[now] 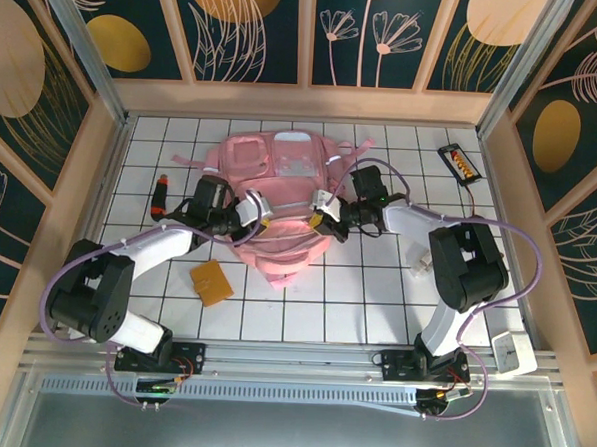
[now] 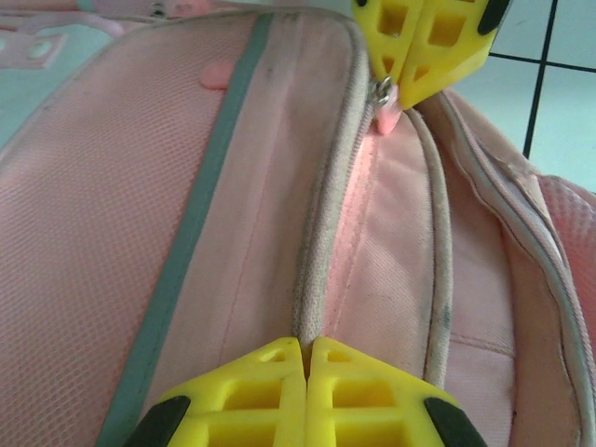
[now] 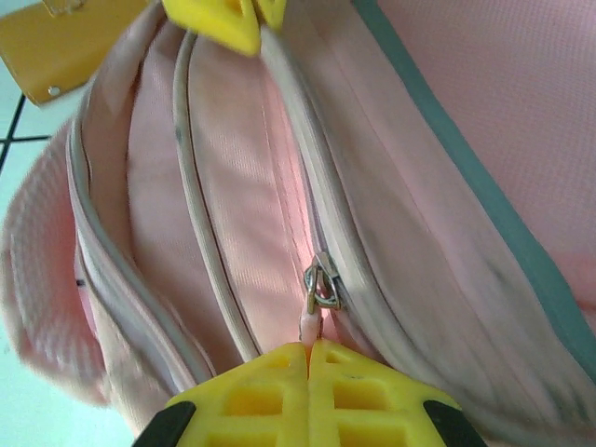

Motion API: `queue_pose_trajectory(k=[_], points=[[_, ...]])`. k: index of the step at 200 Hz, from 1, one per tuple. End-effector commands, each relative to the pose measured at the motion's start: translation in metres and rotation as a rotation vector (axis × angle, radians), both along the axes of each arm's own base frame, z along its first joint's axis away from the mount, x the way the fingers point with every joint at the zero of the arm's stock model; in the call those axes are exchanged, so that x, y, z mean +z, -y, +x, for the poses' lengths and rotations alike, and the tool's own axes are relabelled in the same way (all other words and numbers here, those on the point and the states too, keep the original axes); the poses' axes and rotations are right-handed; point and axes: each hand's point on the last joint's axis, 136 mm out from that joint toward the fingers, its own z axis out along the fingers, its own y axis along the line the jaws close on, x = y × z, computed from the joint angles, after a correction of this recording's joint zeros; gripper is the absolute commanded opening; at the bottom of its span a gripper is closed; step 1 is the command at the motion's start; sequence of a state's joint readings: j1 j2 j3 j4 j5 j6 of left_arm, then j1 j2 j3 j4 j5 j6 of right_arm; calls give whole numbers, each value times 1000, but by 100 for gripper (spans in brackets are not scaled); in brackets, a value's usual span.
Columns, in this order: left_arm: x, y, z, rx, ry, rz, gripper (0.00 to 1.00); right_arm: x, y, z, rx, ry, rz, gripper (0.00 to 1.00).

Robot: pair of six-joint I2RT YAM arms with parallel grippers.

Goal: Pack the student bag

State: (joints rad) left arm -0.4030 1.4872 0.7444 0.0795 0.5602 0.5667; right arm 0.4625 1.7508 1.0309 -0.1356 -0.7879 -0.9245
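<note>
Gridded table (image 1: 374, 308), student bag (image 1: 281, 173), right gripper (image 3: 307, 350) pinching its zipper pull (image 3: 308, 323)

zip pull (image 3: 308, 325) tip hidden in right pincer (image 3: 308, 347) | orange flat item (image 3: 65, 47) cropped

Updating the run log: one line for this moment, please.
left gripper: shut on student bag seam | right gripper: shut on zipper pull

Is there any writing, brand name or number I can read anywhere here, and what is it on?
None can be read.
student bag: faint shapes on its pale front panel, too blurred to read.
small black item at the far right: orange marks, too small to read.
tan flat piece: no marks visible.
</note>
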Motion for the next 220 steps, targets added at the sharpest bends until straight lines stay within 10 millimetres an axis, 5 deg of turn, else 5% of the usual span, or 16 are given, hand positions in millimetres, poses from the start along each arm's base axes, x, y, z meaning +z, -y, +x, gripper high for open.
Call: queue_pose_trajectory(k=[1,70,123,156,177,200,220], points=[[22,34,0,-72,9,-103,0,16,-21,-11,39,-23,94,0],[41,68,9,-53,-73,-245,0,20,-34,-25,5,-93,148,0],[63,81,18,-46,-138,-346,0,32,-63,-33,-44,-139,274,0],[80,70,28,90,-138,-383,28,55,-61,-24,-147,-172,397,0],[92,51,31,218,-136,-373,51,73,-51,-35,-151,-217,427,19],[102,39,22,286,-195,-392,54,96,-35,-46,-206,-323,423,36],[100,35,6,334,-317,-480,53,105,-11,-17,-518,-452,406,41]])
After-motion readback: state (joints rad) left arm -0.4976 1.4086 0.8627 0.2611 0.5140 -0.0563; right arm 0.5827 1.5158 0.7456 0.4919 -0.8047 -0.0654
